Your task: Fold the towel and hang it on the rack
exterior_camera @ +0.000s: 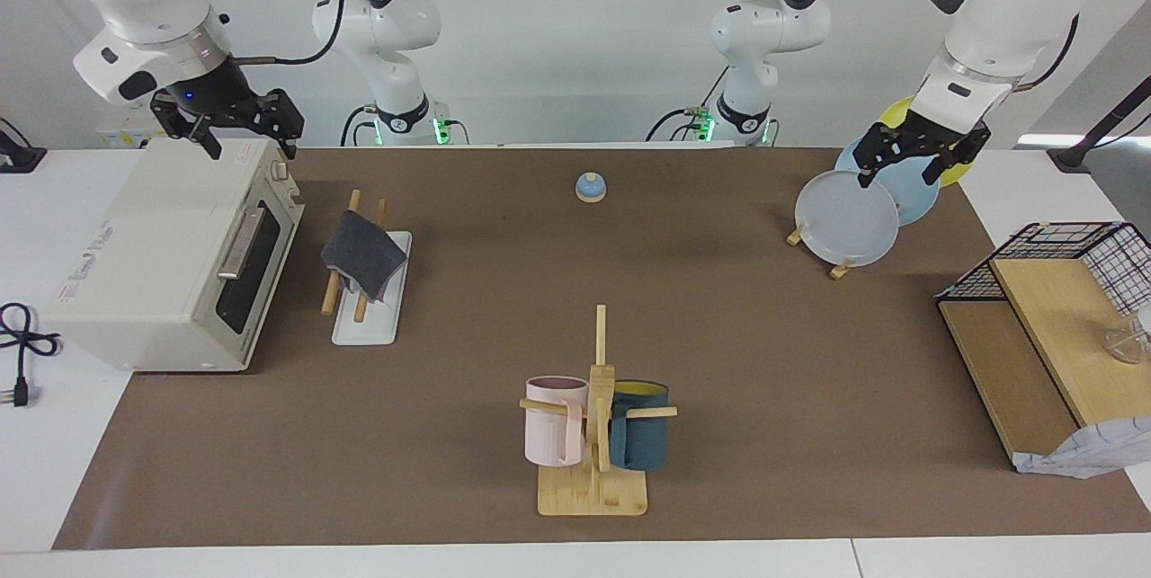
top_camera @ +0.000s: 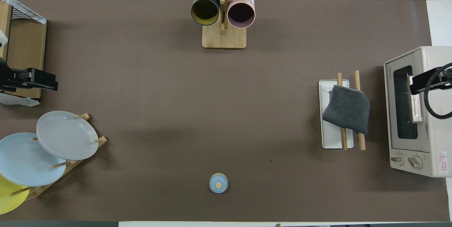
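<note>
Grey towel (exterior_camera: 361, 253) draped over rack (exterior_camera: 367, 319) rods

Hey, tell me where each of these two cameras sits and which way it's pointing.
Facing view: high across the table, looking at the robots; both arms show, right hand above the toaster oven, left hand over the plates.
Overhead view: above the robots' end, looking steeply down; only the hands show at the edges.
Shared: towel draped on the rack, the mug stand.

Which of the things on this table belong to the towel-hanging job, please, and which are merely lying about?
Job:
- towel, draped over the rack
- rack

Lying about:
- toaster oven
- mug stand
- plate stand
- bell
- shelf
</note>
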